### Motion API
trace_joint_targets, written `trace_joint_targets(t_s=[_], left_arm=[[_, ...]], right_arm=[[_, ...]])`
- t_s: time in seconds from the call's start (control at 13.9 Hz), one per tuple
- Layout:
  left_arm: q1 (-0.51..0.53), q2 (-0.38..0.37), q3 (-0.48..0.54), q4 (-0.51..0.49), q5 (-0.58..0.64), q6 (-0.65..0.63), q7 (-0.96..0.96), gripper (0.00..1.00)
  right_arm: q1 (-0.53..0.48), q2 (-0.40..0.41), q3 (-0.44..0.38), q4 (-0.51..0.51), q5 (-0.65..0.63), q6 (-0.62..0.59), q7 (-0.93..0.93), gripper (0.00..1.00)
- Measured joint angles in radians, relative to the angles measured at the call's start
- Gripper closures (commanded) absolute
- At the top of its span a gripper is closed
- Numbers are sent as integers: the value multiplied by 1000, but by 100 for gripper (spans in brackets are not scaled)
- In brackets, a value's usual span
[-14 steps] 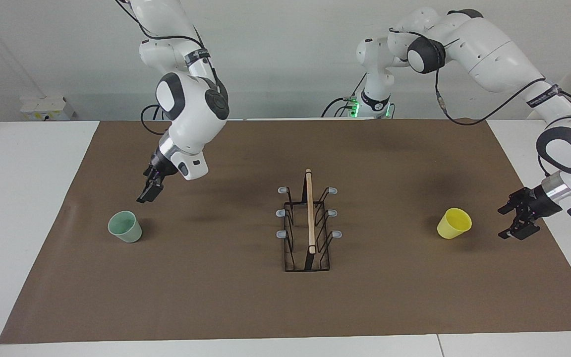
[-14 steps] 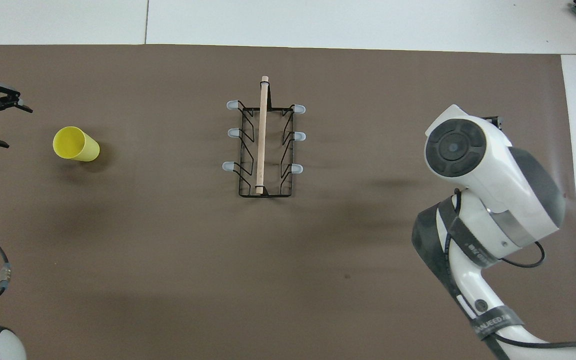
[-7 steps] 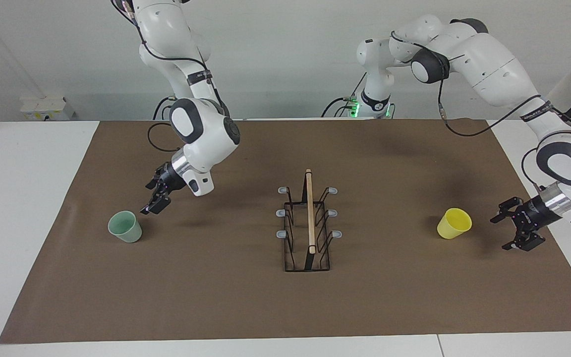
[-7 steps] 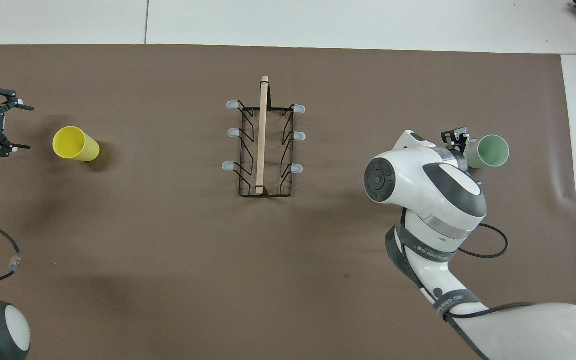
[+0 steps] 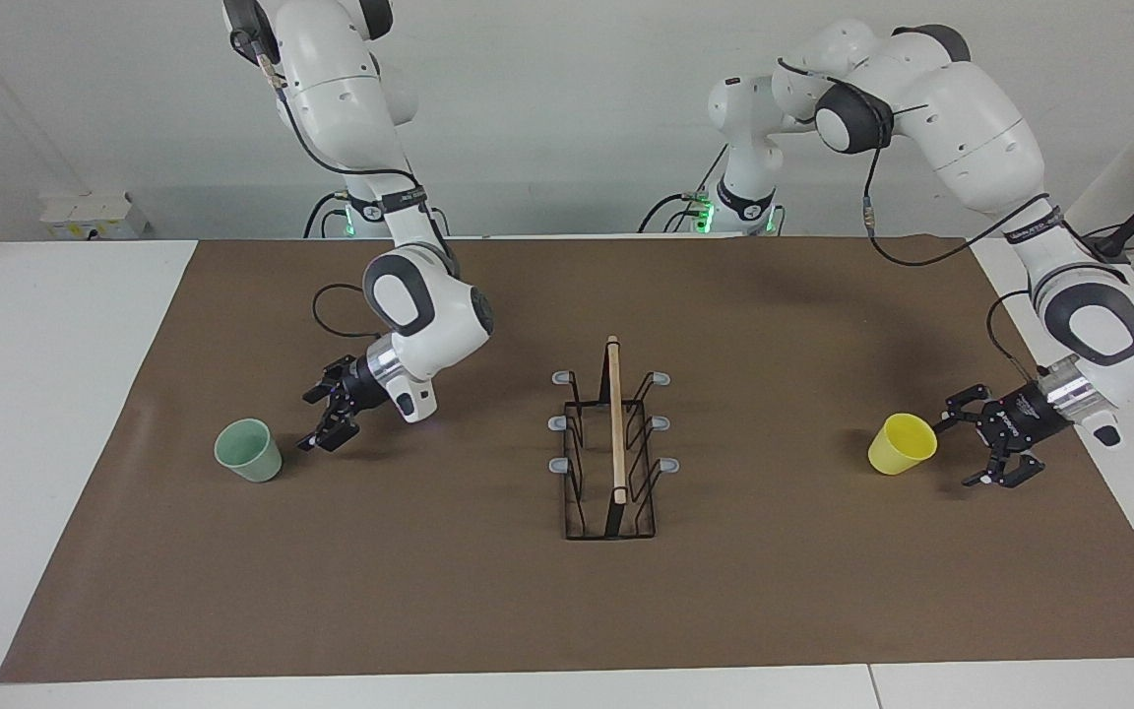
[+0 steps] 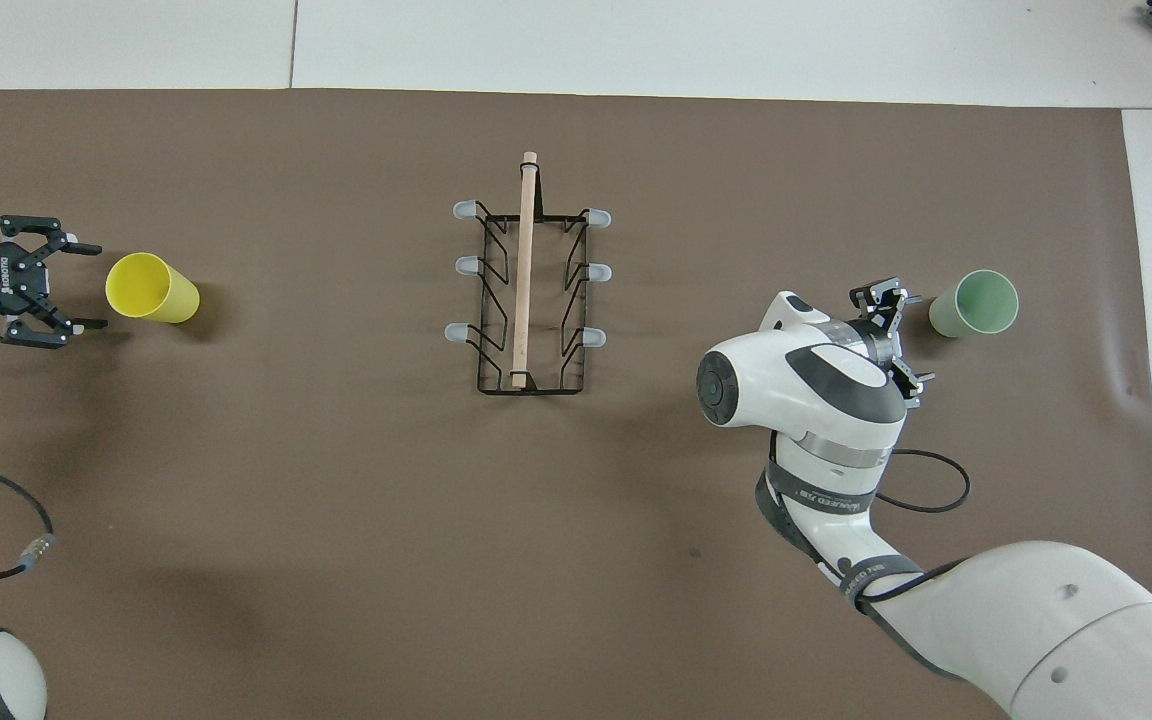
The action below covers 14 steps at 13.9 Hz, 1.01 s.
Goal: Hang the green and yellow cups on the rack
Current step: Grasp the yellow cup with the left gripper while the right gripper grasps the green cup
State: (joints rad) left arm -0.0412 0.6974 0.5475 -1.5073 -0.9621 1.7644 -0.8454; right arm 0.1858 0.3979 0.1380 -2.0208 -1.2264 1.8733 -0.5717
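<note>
We see a brown mat (image 5: 567, 611) covering most of the white table (image 5: 45, 414). At its middle stands the rack (image 5: 610, 463), a black wire frame, tall beside the cups, with a light wooden rod along its top and three grey-tipped pegs down each side, all of them bare.

The yellow cup (image 5: 902, 444) sits toward the left arm's end of the table, the pale green cup (image 5: 248, 450) toward the right arm's end. Both are small, tapered, handleless and upright, mouths up, well apart from the rack.

We find the left gripper (image 5: 980, 445) low over the mat just beside the yellow cup, tilted steeply downward, its fingers spread wide toward the cup and not touching it. The right gripper (image 5: 329, 418) hangs low just beside the green cup, fingers wide too, holding nothing.

Against the earlier frames, we note both grippers have dropped and closed in on their cups, the right one turning from a steep downward tilt toward level. Cups and rack have not moved.
</note>
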Motion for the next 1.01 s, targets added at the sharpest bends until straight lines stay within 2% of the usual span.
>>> trace_joint_targets(t_s=[0.58,1.01], left_arm=[[-40,-86,-2,-186,-211,27,-12,0],[-127,-111,-6,-283,-293,170,-19,0]], right_arm=[[-42,4,-3,-84,-185,82,71,0],[-83,4,-3,-102,-304,134,72,0]])
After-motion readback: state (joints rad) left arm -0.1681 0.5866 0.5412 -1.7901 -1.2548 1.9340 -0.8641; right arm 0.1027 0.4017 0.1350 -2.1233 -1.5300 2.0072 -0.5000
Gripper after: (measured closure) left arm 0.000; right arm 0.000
